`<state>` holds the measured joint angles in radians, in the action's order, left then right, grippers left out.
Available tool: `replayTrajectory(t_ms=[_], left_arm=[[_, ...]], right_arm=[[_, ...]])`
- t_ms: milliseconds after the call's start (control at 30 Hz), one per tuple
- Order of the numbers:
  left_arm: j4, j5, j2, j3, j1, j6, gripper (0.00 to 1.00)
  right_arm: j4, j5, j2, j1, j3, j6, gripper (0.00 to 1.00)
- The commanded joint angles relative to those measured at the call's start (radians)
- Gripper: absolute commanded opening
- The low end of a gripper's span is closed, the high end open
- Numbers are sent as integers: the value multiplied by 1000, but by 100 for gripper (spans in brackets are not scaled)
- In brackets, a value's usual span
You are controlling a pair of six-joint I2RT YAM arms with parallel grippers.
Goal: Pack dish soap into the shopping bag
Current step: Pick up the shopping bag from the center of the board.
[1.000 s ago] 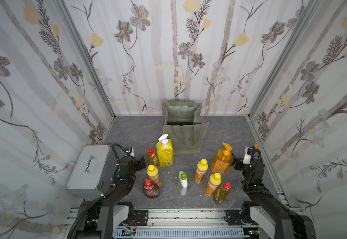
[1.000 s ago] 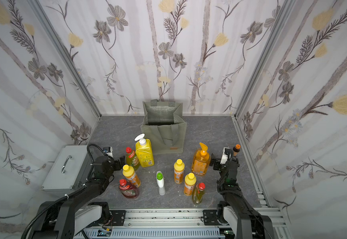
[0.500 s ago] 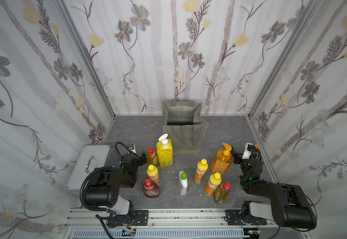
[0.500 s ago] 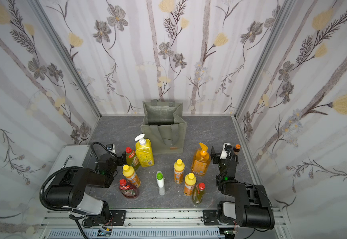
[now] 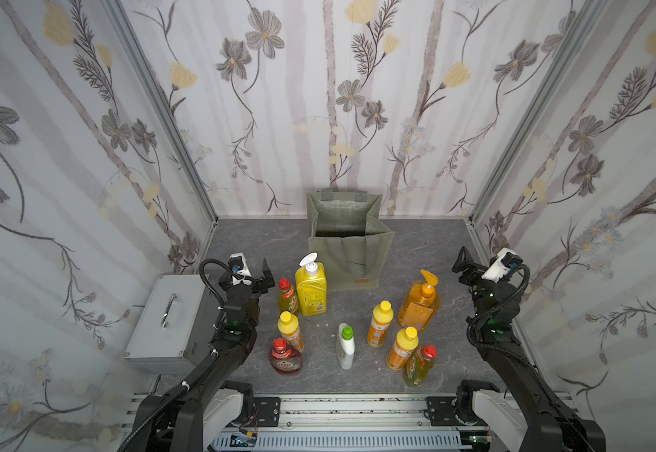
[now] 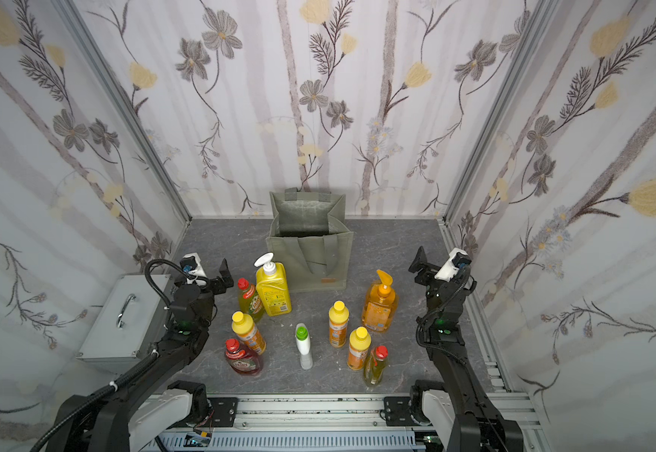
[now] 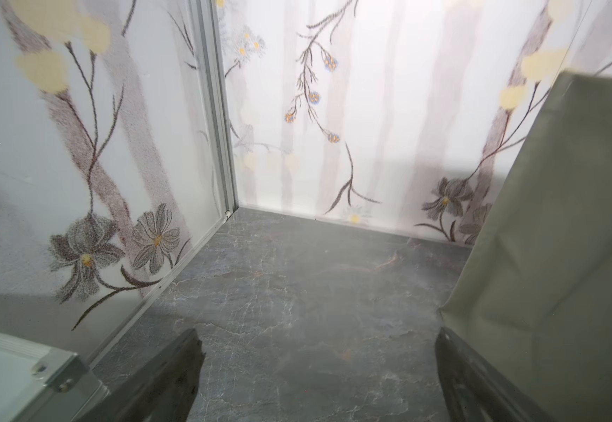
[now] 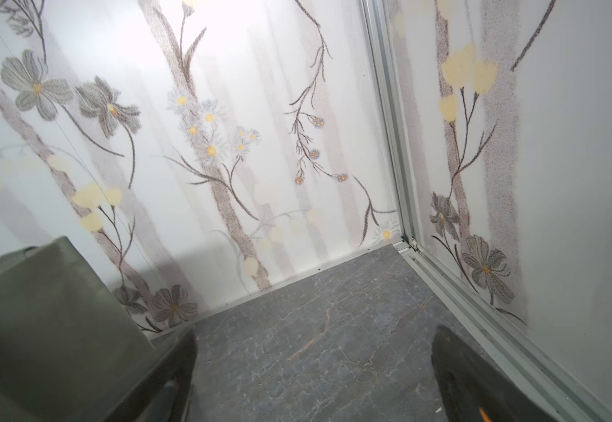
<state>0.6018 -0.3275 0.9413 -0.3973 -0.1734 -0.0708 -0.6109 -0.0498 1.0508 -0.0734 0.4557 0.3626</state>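
Currently the dish soap stands out on the table, outside the shopping bag; I count 9 bottles in both top views. The bag stands open-mouthed at the middle of the far edge, its tan tag facing the bottles. The yellow pump bottle stands just in front of the bag's left front corner, with a red-capped yellow-green bottle right beside it on the left; I cannot tell whether they touch. The orange pump bottle stands toward the right edge. The white green-capped bottle is near the middle of the near edge, with the red bottle to its left. My left gripper hovers with its fingers wide apart and nothing between them, between the grey metal box at the left edge and the red-capped bottle. My right gripper is likewise spread and empty, near the right edge, apart from the orange pump bottle. Both wrist views show bare table between the fingers and a side of the bag.
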Motion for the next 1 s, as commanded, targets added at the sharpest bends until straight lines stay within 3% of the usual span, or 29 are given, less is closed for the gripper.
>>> replayTrajectory(t_ms=[0,167,267,400,500,600,833,967], left_arm=[[-308,0,-71,-135,-5,-192,100],[-565,167,69,-435,-7,-301,100],[-660,308,208,-639,-8,-326,100],[-687,440,315,-826,-13,-374,100],[-735,433,364,-896,-21,-379,100],[-769,412,329,-870,-33,-373,100],[-853,429,215,-757,-44,-337,96],[-922,559,221,-810,-56,-300,90]], right_arm=[[202,213,-27,-11,99,140,98],[283,472,93,-2,361,206,70],[432,541,222,46,587,185,65],[665,474,369,181,855,104,68],[799,371,432,289,985,45,68],[929,284,470,390,1067,-29,66],[1103,165,458,643,1039,-189,63],[1088,32,380,700,944,-183,61]])
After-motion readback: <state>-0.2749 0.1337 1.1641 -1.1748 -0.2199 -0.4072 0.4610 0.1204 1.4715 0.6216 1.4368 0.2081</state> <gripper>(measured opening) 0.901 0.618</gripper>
